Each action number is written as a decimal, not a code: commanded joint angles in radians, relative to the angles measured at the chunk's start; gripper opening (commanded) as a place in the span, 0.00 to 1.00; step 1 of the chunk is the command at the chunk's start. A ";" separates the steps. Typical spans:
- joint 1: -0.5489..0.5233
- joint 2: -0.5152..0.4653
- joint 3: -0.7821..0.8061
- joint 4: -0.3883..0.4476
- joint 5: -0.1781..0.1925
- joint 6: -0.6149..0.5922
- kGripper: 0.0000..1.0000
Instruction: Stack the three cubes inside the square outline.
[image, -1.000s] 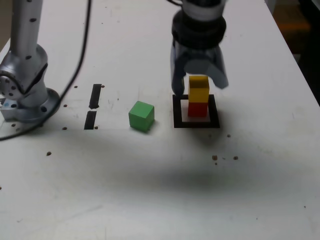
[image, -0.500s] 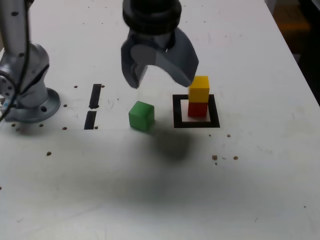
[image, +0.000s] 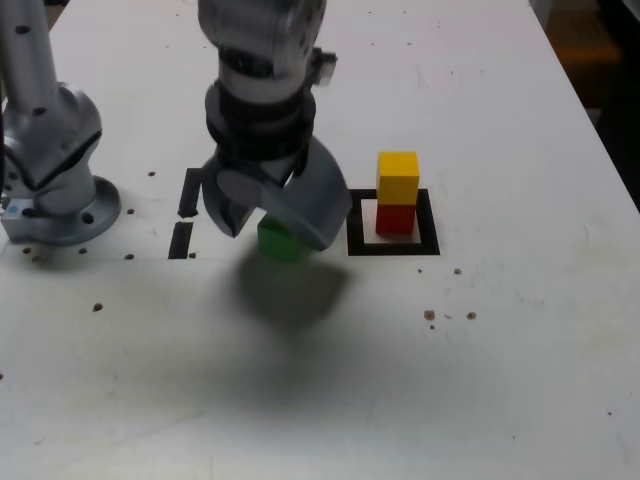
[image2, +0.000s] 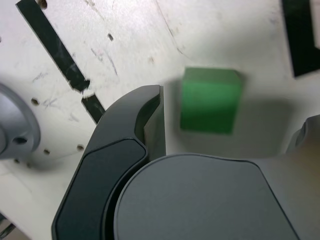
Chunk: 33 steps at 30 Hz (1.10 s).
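My wide-open, empty grey metal gripper (image: 278, 238) hangs above the small matte green cube (image: 281, 240), which lies below, roughly between my fingers.

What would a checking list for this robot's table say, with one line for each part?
Surface: white table, marked with small dark spots and scratches.
Job's things: yellow cube on top of red cube, inside the square outline; green cube outside it, on the table.
Clutter: two short black strips.
Gripper: gripper open above the green cube, holding nothing.
Cables: a dark bit near the wrist view's edge, too unclear to tell.
Surroundings: orange-brown thing beyond the table, unclear what.
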 joint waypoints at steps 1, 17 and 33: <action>-0.001 0.011 0.016 -0.035 -0.003 -0.001 0.94; -0.001 0.030 0.130 -0.229 0.082 -0.104 0.36; -0.001 -0.070 -0.011 0.091 0.110 -0.157 0.19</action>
